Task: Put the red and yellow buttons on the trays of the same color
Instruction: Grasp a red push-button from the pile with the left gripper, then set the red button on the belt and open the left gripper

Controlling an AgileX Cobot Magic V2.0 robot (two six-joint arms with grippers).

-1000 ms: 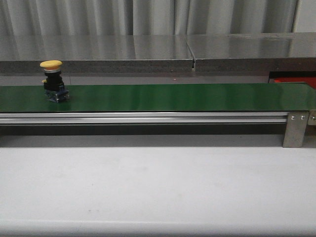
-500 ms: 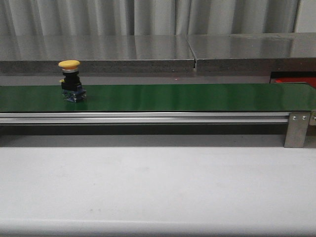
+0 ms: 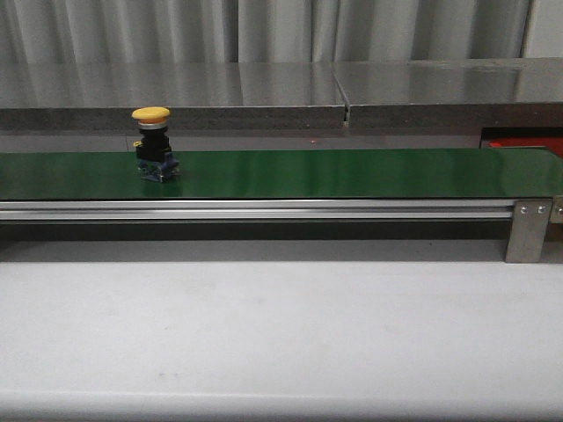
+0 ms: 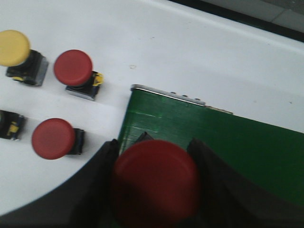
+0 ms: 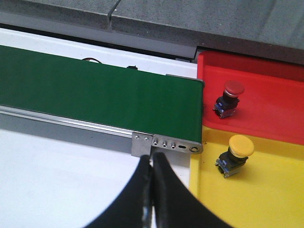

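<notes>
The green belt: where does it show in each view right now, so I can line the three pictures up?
Front view: the green belt runs across the full width, with a yellow button standing on it toward the left.
Left wrist view: its end lies under the left hand, which holds a red button.
Right wrist view: its other end meets the red tray and yellow tray.
Shared landmark: the belt itself.

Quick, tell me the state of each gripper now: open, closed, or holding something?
Left gripper: closed on a red button, above the end of the green belt.
Right gripper: closed, holding nothing.
</notes>
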